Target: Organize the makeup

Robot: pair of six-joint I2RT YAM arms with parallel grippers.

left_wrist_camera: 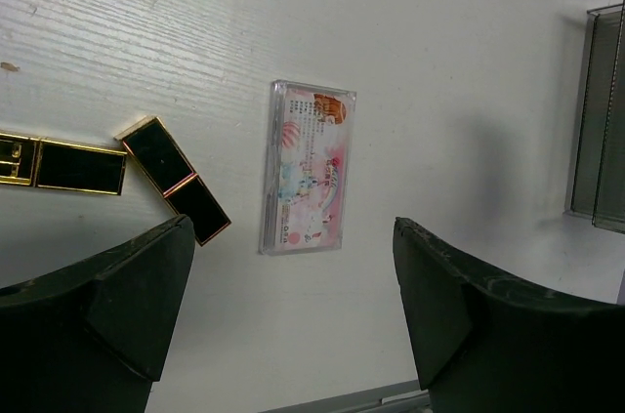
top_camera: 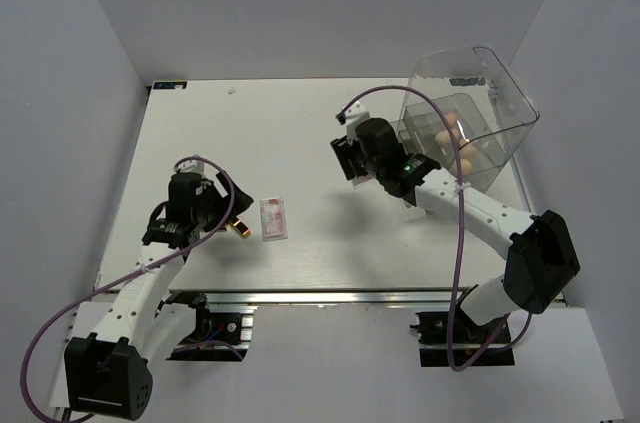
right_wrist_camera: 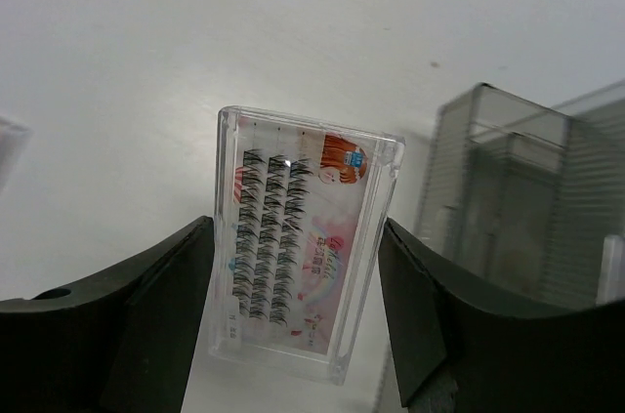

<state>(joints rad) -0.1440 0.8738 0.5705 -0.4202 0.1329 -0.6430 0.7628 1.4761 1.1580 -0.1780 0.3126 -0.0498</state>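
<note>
Peach sponges (top_camera: 452, 129) lie inside the clear drawer box (top_camera: 515, 103), seemingly four visible. Right gripper (right_wrist_camera: 295, 232) clamps the dark-rowed palette (right_wrist_camera: 293, 276) near the box; left gripper (left_wrist_camera: 293, 227), jaws open, hovers over pink palette (left_wrist_camera: 306, 167) and lipsticks (left_wrist_camera: 176, 181), well apart from it, unsorted

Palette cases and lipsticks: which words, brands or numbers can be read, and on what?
No text is legible.
On the pinkish palette: small print on the insert, too blurred to read.
On the dark-rowed palette: tiny label lettering, unreadable.
On the lipstick tubes: nothing readable.
</note>
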